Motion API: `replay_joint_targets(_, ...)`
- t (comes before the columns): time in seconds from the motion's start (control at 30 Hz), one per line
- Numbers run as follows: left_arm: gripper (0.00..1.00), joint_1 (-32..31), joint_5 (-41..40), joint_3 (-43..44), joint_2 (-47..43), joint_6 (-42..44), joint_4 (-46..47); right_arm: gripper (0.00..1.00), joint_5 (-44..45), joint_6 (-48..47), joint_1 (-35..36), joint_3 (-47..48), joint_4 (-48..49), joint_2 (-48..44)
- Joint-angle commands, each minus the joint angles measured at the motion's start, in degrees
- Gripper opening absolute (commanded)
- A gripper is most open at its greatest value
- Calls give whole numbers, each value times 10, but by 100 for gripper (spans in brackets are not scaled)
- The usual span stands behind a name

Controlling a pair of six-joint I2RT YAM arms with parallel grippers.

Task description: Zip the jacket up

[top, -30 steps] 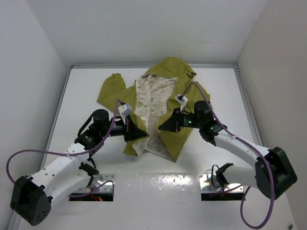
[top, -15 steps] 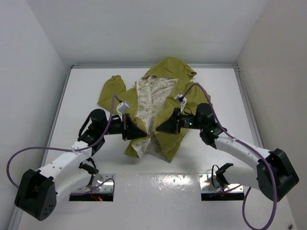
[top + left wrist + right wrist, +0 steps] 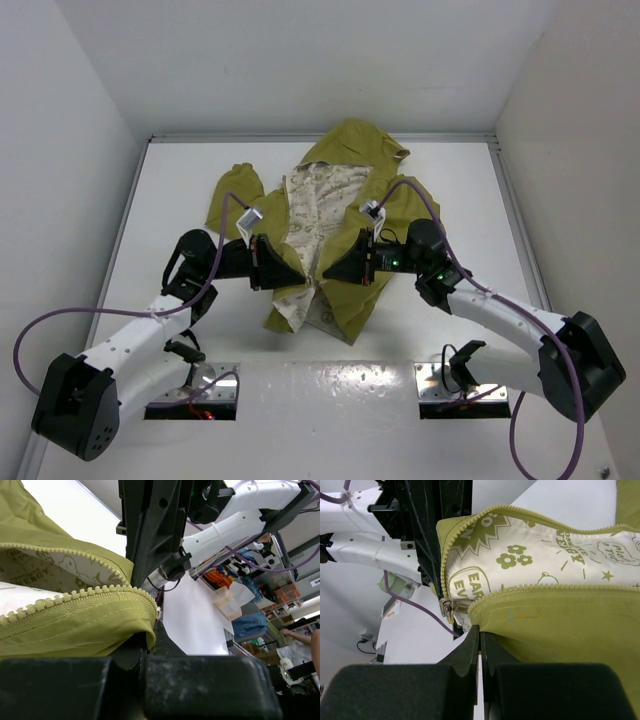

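The olive-green jacket (image 3: 350, 160) lies open on the white table, hood at the far end, cream printed lining showing down the middle. My left gripper (image 3: 288, 274) is shut on the jacket's left front edge near the hem, pinching the olive fabric (image 3: 75, 620) just below its zipper teeth (image 3: 65, 597). My right gripper (image 3: 332, 271) is shut on the right front edge (image 3: 560, 625), its tips (image 3: 480, 630) right beside the metal zipper slider (image 3: 448, 607). The two grippers face each other a short way apart, holding the lower front off the table.
White walls close in the table on the left, right and back. The jacket's left sleeve (image 3: 232, 190) spreads toward the far left. Two metal mount plates (image 3: 195, 385) (image 3: 460, 385) sit at the near edge by the arm bases.
Both grippers, still shut on the jacket, have risen slightly, the right one also moving a little toward the left one. The lower front edges have come nearer each other and the hem has shifted with them.
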Motion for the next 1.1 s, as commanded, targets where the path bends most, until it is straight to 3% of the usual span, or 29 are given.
replay_joint_targets(0.0, 0, 5, 24, 10, -7, -8, 27, 0, -5, -13, 3, 23, 57, -7)
replay_joint_targets(0.5, 0, 10, 30, 15, 11, -3, 21, 0, -18, -17, 6, 32, 64, -14)
replay_joint_targets(1.07, 0, 10, 30, 21, 16, 2, 16, 0, -18, -62, 25, 31, 8, -9)
